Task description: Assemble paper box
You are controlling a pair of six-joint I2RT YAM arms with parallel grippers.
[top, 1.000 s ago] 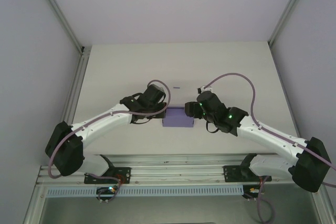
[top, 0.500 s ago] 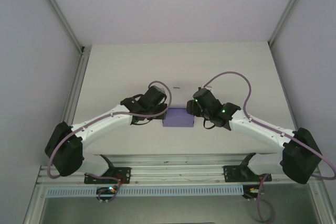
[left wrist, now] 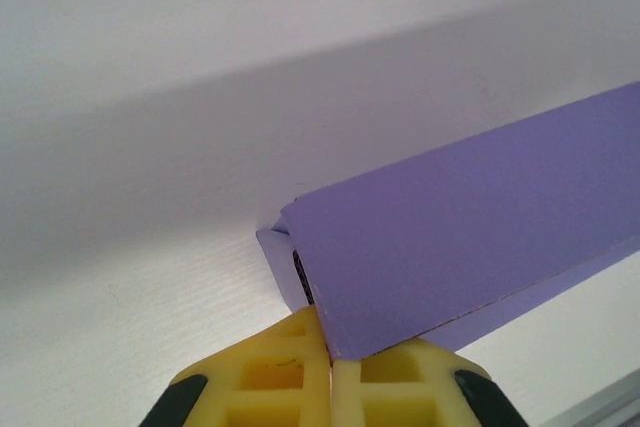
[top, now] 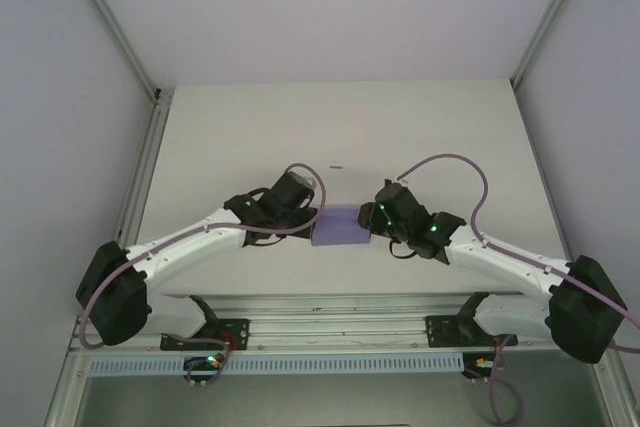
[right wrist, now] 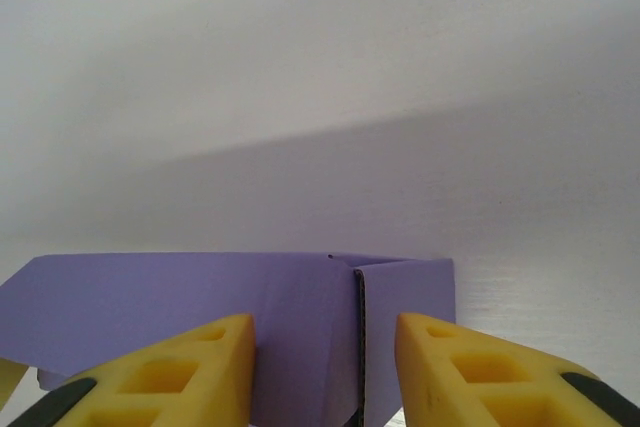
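paper box point(left wrist: 480, 217) far end beyond left wrist view

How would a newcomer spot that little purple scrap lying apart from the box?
On the pale table, find the purple paper box at mid-front. Just beyond it, toward the table's far edge, lies a tiny purple sliver, alone on bare tabletop and far thinner than the box.

light: bright, even (diffuse) | shadows: soft bands | blur: near edges soft

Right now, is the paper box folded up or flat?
Folded up: the paper box shows panels meeting at creased edges. End closure: cannot tell.
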